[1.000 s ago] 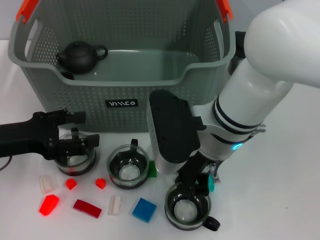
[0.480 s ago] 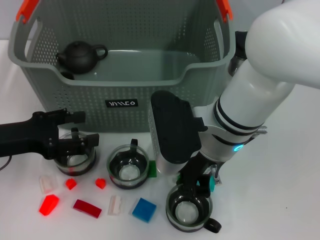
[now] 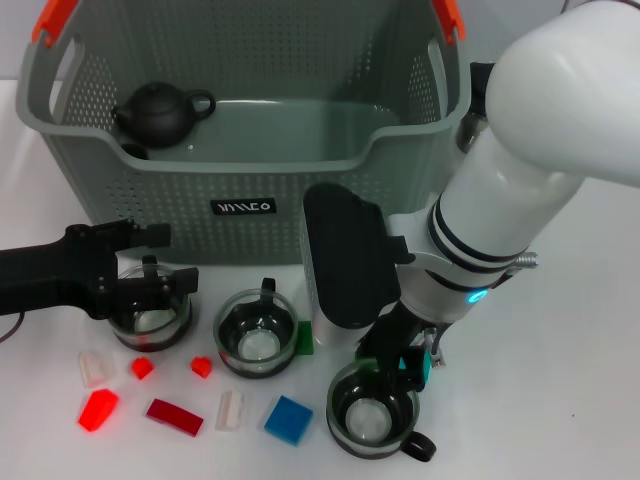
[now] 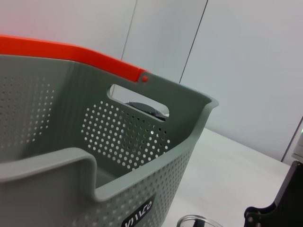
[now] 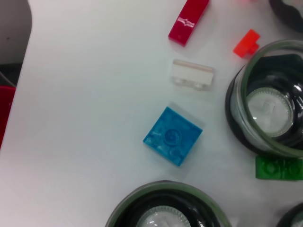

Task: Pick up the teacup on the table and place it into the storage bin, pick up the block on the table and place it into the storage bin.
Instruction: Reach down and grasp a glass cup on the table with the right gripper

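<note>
From the head camera, the grey perforated storage bin [image 3: 250, 120] with orange handle clips stood at the back of the white worktop [image 3: 560, 380], a black teapot [image 3: 160, 112] inside it. Three glass teacups sat in front: the left teacup [image 3: 150, 312], the middle teacup [image 3: 256, 334] and the near teacup [image 3: 372, 412]. The right hand [image 3: 392, 362] gripped the near teacup's rim (dark fingers straddling the glass). The left hand [image 3: 150, 285] hung over the left teacup; it was open and empty. A blue block [image 3: 288, 418] lay among red and clear pieces.

The left wrist camera showed the bin wall against pale room panels.

The right wrist camera showed the blue block between two teacups.
</note>
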